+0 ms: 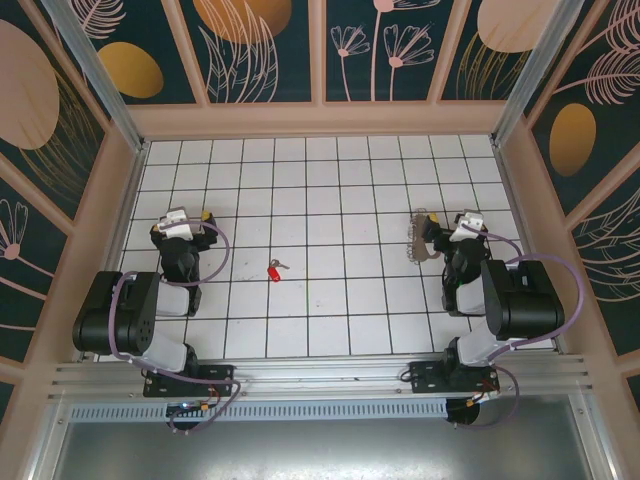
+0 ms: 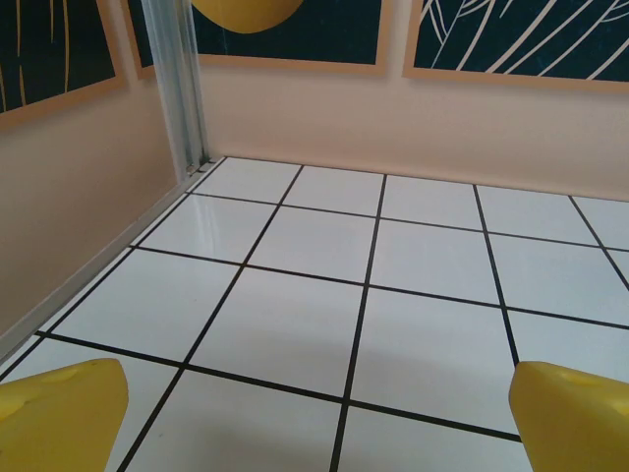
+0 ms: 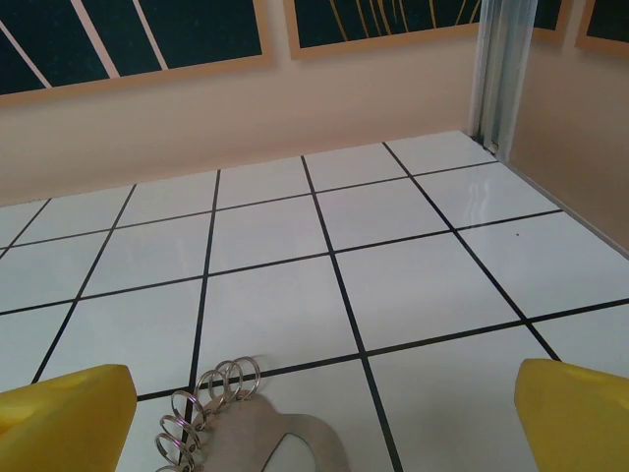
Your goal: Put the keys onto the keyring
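A small silver key [image 1: 273, 269] with a red tag lies on the white tiled floor, between the two arms, nearer the left one. The keyring [image 1: 420, 238] is a flat tan-grey piece with several silvery split rings [image 3: 209, 390] along its edge. It lies on the floor just left of my right gripper [image 1: 462, 224]. In the right wrist view the keyring [image 3: 257, 436] sits low between the wide-apart yellow fingertips [image 3: 61, 413], nearer the left one. My right gripper [image 3: 319, 421] is open and holds nothing. My left gripper [image 1: 190, 216] is open and empty over bare tiles [image 2: 316, 418].
Peach walls [image 1: 320, 120] with dark floral panels enclose the tiled floor on three sides. A metal corner post [image 2: 182, 88] stands at the far left corner and another [image 3: 501, 69] at the far right. Open tiles stretch between the key and the keyring.
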